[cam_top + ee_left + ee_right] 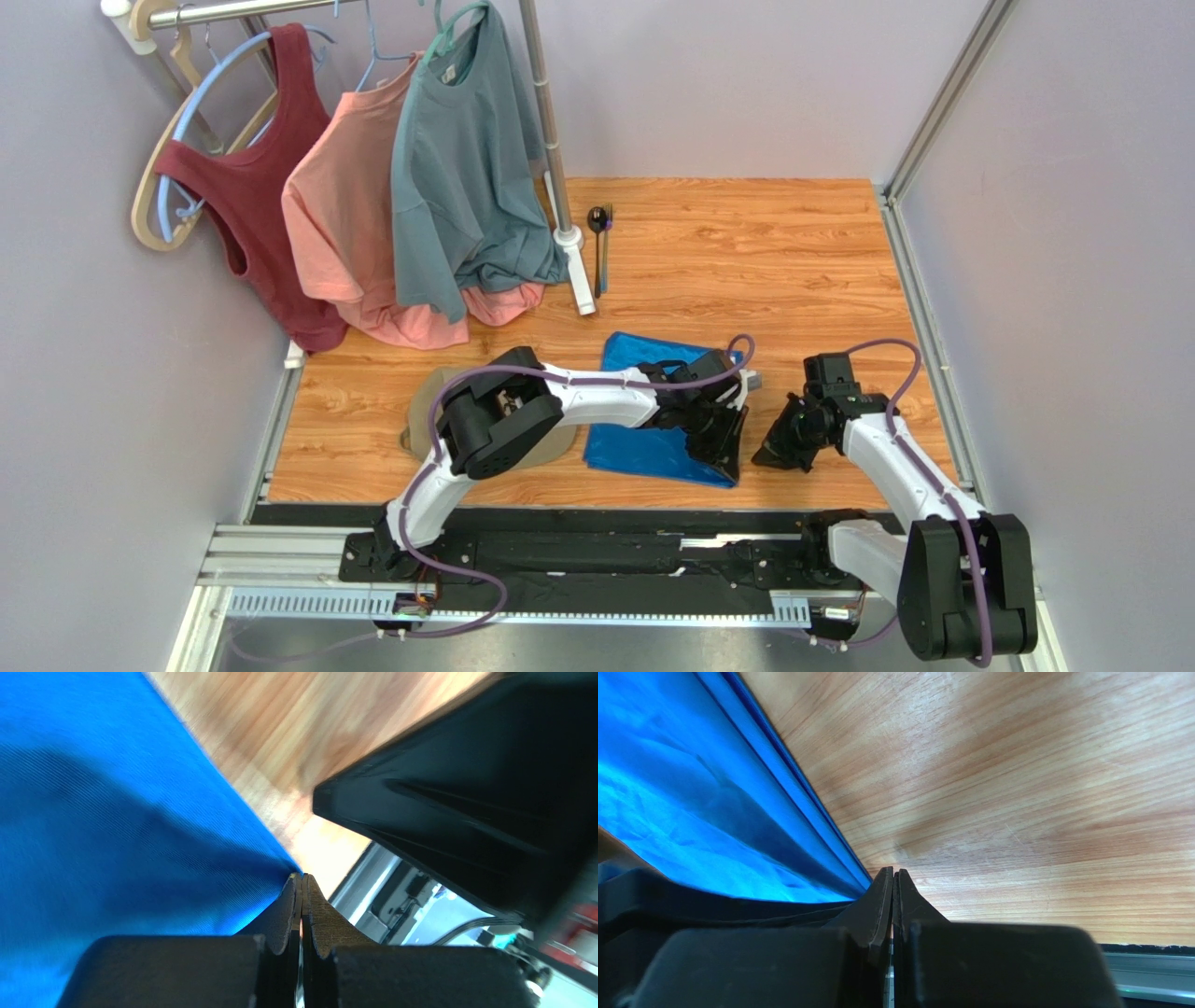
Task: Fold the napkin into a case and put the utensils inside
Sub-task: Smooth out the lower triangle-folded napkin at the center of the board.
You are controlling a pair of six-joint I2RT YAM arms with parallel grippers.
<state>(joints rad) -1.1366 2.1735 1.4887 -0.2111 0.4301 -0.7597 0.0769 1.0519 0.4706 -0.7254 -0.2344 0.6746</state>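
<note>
The left gripper [302, 879] was pressed shut, its fingers flat against each other. The near right corner of the napkin [105, 812] ran right up to their tips, though whether any cloth was caught between them could not be told. Just beside it, the right gripper [893, 875] was also closed tight, its tips low over the wooden table [1032, 798] and touching, or nearly touching, the layered right edge of the same blue cloth. The napkin lay flat on the near middle of the table, partly under the left arm. The utensils [602, 241], a dark spoon and a fork, lay side by side at the far side, just right of the clothes rail's post [557, 154]. A tan cap [418, 406] sat left of the napkin.
</note>
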